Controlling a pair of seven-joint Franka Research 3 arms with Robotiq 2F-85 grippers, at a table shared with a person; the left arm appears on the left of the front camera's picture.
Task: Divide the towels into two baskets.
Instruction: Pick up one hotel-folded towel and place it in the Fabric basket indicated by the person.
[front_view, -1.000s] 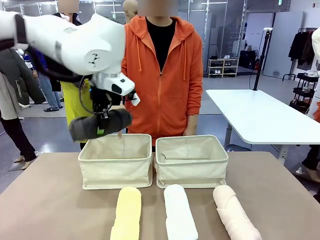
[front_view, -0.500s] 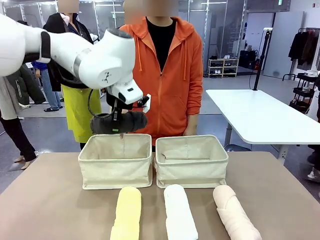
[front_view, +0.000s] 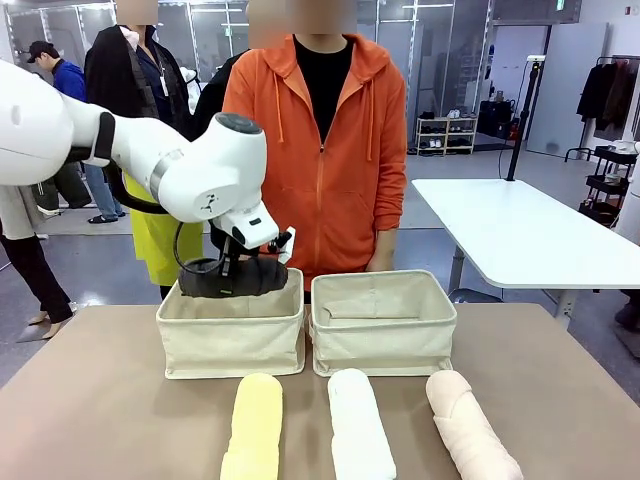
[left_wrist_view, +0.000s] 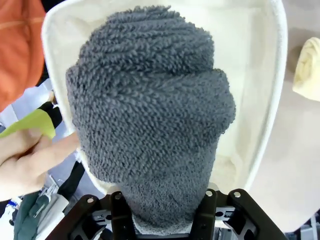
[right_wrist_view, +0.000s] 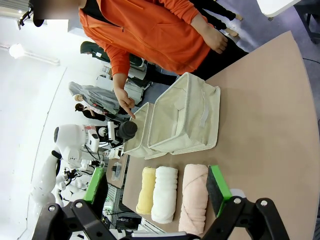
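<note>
My left gripper clamps the dark grey towel at the left basket's rim, near the table's far edge. My right gripper's fingers stand apart, empty.

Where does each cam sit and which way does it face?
Front: fixed on robot's side, facing the person across the table; left arm shows.
Left wrist: looks down past its jaws, shut on the grey towel, into the left basket.
Right wrist: rolled, open jaws at bottom, sees right basket too.
Shared: grey towel, left basket.
</note>
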